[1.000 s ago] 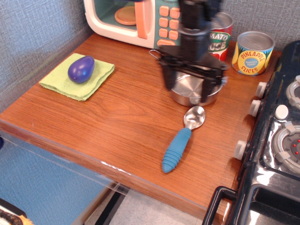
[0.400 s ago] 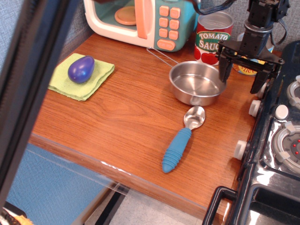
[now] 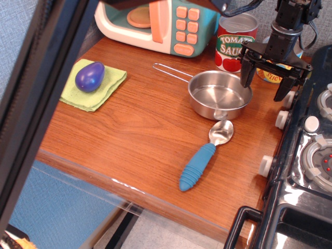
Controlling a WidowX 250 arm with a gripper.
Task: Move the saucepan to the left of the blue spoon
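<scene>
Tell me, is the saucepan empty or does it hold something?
Empty. The saucepan stands upright on the wooden counter, and only its bare shiny steel bottom shows inside. The blue spoon lies outside, in front of it.

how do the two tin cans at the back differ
The tomato can has a red and white label; the pineapple can has a yellow one. The tomato can shows nearly whole beside the toy microwave; the pineapple can is mostly hidden behind the gripper. Both stand upright at the back of the wooden table.
</scene>
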